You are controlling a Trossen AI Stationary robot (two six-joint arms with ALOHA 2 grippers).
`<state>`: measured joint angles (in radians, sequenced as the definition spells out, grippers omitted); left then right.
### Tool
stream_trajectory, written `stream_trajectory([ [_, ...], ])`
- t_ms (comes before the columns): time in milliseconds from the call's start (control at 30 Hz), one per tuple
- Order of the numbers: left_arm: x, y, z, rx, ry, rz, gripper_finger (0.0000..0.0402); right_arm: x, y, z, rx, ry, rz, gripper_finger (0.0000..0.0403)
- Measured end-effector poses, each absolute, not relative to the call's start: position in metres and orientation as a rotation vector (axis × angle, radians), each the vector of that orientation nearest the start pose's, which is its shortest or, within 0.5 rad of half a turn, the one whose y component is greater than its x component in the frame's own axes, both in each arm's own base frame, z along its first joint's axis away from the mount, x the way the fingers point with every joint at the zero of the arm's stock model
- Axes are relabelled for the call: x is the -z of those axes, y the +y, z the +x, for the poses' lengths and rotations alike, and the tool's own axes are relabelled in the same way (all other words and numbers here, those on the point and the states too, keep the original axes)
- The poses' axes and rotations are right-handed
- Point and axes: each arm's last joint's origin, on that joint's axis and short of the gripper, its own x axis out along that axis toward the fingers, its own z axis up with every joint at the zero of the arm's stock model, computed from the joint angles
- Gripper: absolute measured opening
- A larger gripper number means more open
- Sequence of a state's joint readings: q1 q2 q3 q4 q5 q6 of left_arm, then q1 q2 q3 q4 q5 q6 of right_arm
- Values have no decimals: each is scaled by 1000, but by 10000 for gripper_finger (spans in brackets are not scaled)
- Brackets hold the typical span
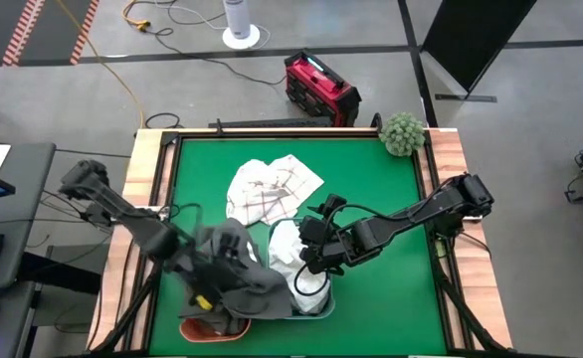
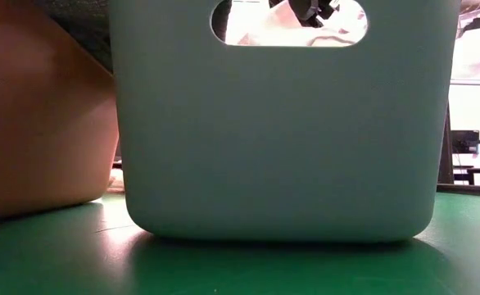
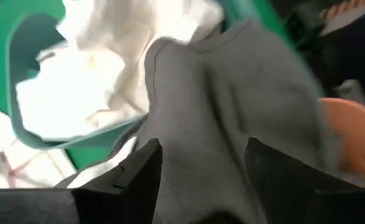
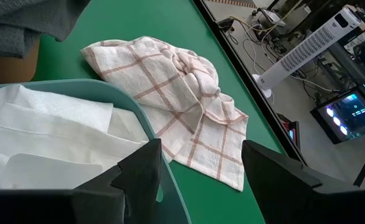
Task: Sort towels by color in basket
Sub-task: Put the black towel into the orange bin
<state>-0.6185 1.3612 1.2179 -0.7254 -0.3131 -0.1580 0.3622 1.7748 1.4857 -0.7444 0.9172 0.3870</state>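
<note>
From above, the green bench carries a white towel with red check lines spread near its middle, and a pale teal basket at the near edge with white towels piled in it. Left of it an orange basket shows only its rim under a dark grey towel draped across it. The left gripper sits over that grey cloth, blurred; the right gripper hangs over the teal basket. A fuzzy green ball rests at the far right corner, well apart from the towels.

At bench level, the teal basket's wall fills nearly everything, blocking the arms; white cloth shows through its handle slot. The orange basket stands just beside it on the left.

The left wrist view has the fingers spread wide, the grey towel lying between and beyond them, not clamped.

The right wrist view shows its fingers wide apart and holding nothing, above the teal rim, with the checked towel on the bench beyond.
</note>
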Motion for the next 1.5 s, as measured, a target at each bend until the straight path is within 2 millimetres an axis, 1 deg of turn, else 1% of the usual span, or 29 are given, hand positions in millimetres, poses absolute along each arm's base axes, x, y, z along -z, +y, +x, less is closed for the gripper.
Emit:
stream_trajectory([
  [100,-294,-160,248,209,848,267,219,-276,109,353,646,716,-269,255],
  [233,-271,-167,263,225,912,324,219,-276,109,353,646,717,-270,255],
  [300,-265,-168,266,235,938,375,217,-276,109,353,646,720,-272,255],
  [367,-265,-170,268,233,930,427,203,-276,109,353,646,719,-272,255],
  [400,-266,-171,267,235,913,455,188,-276,109,353,646,720,-273,255],
  [467,-274,-173,265,242,868,495,144,-276,109,353,646,720,-273,255],
  [567,-285,-174,260,259,820,510,44,-276,109,353,646,722,-275,255],
  [600,-288,-173,258,262,812,508,23,-276,109,353,646,722,-275,255],
  [700,-298,-169,250,287,791,504,7,-276,109,353,646,723,-276,255],
  [767,-309,-167,240,330,761,502,3,-276,109,353,645,723,-276,255],
  [867,-331,-165,219,518,696,467,2,-276,110,352,643,726,-280,255],
  [933,-345,-161,202,666,667,387,2,-276,110,352,643,729,-282,255],
  [967,-351,-157,194,714,674,326,2,-276,110,352,643,729,-282,255],
  [1033,-359,-148,180,739,729,180,1,-276,110,352,643,731,-284,255],
  [1100,-361,-138,167,690,826,66,1,-276,110,352,644,730,-282,255],
  [1133,-360,-133,161,634,868,35,1,-276,110,352,645,729,-279,255],
  [1200,-353,-124,153,503,938,16,1,-276,110,352,645,728,-278,255],
  [1267,-341,-116,147,367,987,29,1,-276,110,352,646,728,-276,255],
  [1400,-310,-108,150,154,1028,84,1,-276,110,353,647,720,-269,255],
  [1500,-287,-110,160,123,1046,72,1,-276,110,353,647,719,-268,255],
])
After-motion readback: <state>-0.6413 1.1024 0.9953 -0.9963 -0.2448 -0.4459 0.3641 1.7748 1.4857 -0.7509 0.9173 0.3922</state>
